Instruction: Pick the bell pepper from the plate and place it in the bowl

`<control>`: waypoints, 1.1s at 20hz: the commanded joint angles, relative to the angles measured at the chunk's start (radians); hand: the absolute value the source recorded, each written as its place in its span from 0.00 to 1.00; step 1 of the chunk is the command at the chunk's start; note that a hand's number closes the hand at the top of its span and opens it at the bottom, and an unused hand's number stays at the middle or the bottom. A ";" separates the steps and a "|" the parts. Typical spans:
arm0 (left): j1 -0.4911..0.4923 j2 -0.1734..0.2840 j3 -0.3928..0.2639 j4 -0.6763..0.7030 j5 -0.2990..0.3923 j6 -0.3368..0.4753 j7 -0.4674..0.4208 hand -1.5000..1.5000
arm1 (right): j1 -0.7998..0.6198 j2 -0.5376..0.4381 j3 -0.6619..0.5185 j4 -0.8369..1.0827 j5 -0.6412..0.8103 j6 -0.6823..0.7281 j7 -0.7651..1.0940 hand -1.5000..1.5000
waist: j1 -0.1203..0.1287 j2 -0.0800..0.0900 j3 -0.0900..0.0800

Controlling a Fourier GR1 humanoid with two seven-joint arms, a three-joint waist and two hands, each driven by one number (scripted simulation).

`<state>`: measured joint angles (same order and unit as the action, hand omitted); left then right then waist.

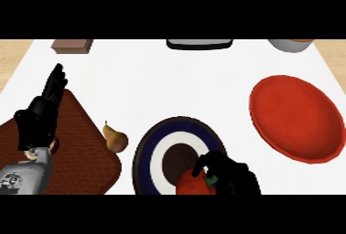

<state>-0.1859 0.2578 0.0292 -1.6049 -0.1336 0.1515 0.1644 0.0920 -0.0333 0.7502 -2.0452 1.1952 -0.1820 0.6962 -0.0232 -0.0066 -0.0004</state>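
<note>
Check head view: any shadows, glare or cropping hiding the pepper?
Head view: lighting flat, no glare or strong shadows; the bell pepper is cut by the lower edge and partly covered by the right hand; plate is also cropped below.

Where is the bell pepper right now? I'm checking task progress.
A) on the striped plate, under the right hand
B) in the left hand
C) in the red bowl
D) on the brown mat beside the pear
A: the bell pepper sits on the plate with the right hand curled over it; the bowl holds nothing.
</note>
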 commanded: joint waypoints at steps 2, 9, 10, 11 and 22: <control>-0.028 -0.017 0.014 0.076 0.015 -0.013 -0.056 0.50 | 0.005 -0.033 -0.177 -0.127 -0.156 -0.030 -0.034 1.00 | 0.014 0.009 0.001; -0.056 0.008 0.027 0.009 0.008 -0.032 0.023 0.50 | -0.036 -0.130 -0.524 -0.046 -0.438 -0.123 -0.240 1.00 | 0.021 0.009 0.002; -0.019 -0.034 -0.005 0.012 -0.024 0.006 -0.018 0.50 | -0.089 -0.166 -0.622 -0.047 -0.536 -0.060 -0.236 1.00 | 0.024 0.010 0.002; -0.017 0.007 0.044 0.023 0.032 -0.050 -0.040 0.50 | -0.059 -0.165 -0.627 -0.024 -0.568 -0.090 -0.292 1.00 | 0.023 0.008 0.001; -0.048 -0.009 0.027 0.002 -0.005 -0.036 0.017 0.50 | -0.277 -0.367 -0.891 0.544 -0.468 -0.172 -0.554 1.00 | 0.032 0.010 0.001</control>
<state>-0.2269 0.2447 0.0484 -1.5901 -0.1374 0.1187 0.1660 -0.1382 -0.3406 -0.0675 -1.6536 0.7182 -0.3271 0.2247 0.0101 0.0041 0.0010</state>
